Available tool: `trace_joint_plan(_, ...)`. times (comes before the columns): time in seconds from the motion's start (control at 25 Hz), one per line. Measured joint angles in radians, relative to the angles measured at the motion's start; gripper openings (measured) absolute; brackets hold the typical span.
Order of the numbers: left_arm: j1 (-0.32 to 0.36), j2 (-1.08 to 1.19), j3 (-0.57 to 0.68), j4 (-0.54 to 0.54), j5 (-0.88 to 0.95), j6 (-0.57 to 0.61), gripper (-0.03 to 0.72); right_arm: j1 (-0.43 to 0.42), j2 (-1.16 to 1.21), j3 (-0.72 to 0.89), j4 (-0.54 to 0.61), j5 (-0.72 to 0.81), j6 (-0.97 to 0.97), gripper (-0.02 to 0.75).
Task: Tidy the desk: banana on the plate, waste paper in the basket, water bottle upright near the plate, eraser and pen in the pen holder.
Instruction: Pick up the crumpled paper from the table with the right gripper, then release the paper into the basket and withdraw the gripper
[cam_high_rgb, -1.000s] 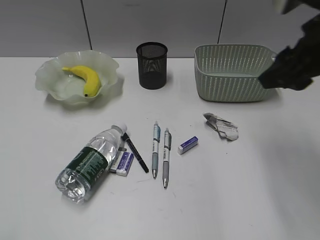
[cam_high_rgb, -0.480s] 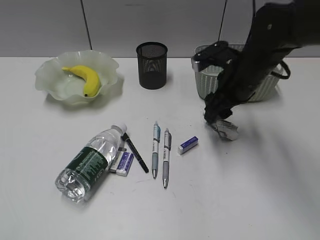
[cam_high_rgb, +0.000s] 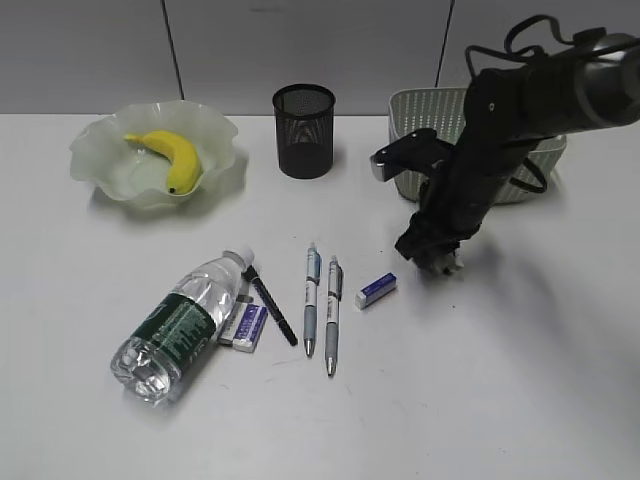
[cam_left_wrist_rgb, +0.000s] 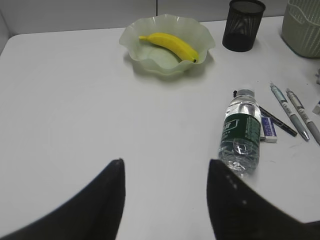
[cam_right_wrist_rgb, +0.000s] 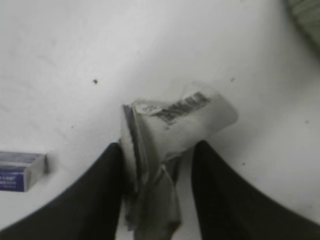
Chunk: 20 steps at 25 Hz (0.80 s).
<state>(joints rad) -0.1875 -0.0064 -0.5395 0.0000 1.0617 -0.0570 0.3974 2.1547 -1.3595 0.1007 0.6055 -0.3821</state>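
We have the right gripper (cam_right_wrist_rgb: 156, 192) down on the waste paper (cam_right_wrist_rgb: 172, 140), which lies on the desk (cam_high_rgb: 520, 380) in front of the basket (cam_high_rgb: 420, 115), toward the right rear corner. Its jaws stand either side of the wad and are still closing, so the paper is not yet clamped, and the wad is loose and folded. That is our main worry: the fingers are closing on only the near end of it, and a thin flap could slip out on the lift, dropping the paper short of the basket rim. The eraser (cam_right_wrist_rgb: 20, 170) lies just left of the fingers and could be nudged if we drift. The left gripper (cam_left_wrist_rgb: 165, 200) hovers with jaws apart and empty over the front left of the desk. The water bottle (cam_left_wrist_rgb: 241, 132) lies on its side beside it, free to roll if bumped.
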Motion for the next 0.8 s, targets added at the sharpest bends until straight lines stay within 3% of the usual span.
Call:
trace_joint_plan(0.08,0.000,0.000,0.000,0.000,0.000,0.000,0.395,0.000,-0.010,-0.004,0.003,0.021,0.000,0.097)
trace_joint_plan(0.16,0.000,0.000,0.000,0.000,0.000,0.000,0.395,0.000,-0.023,-0.004,0.005,0.049,0.000,0.048)
trace_joint_plan(0.44,0.000,0.000,0.000,0.000,0.000,0.000,0.395,0.016,-0.233,0.002,0.069,0.039,-0.048,0.045)
trace_joint_plan(0.64,0.000,0.000,0.000,0.000,0.000,0.000,0.395,-0.019,-0.356,0.000,0.064,-0.149,0.011,0.043)
trace_joint_plan(0.8,0.000,0.000,0.000,0.000,0.000,0.000,0.395,-0.100,-0.333,-0.014,0.056,-0.280,0.069,0.042)
